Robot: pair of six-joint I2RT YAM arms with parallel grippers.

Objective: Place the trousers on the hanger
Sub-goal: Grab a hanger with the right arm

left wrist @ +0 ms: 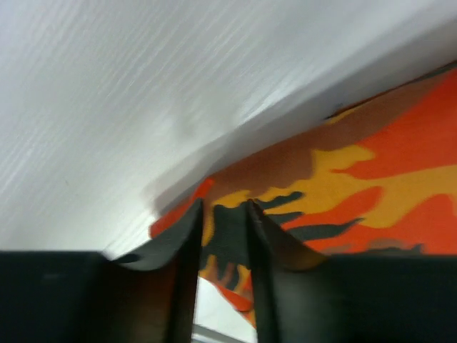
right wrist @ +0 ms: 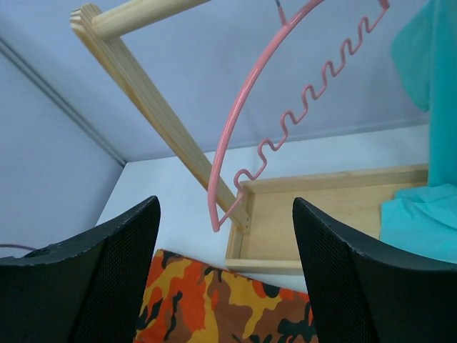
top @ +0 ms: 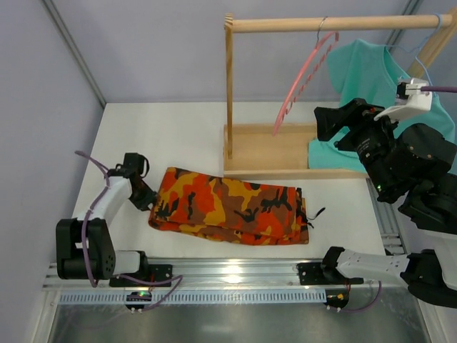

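The trousers (top: 232, 207) lie folded on the white table (top: 178, 136), near its centre. The left gripper (top: 145, 194) sits at their 9 o'clock end. Its fingers (left wrist: 187, 236) stand close together with a corner of cloth in the slot, though we cannot tell whether they bite. A hold on so little could let the folded layers slide apart and drag. The loose drawstrings (top: 314, 214) at the 3 o'clock end might also snag.

The right gripper (top: 325, 121), spread wide, faces the hanger (top: 303, 75) at 1 o'clock. The hanger hangs free from the wooden rail (top: 335, 23) by its hook alone, so we judge a nudge could swing it or lift it off. The teal T-shirt (top: 364, 78) crowds its 3 o'clock side.

The table looks smooth and bare-topped, and plain grey walls close it in.
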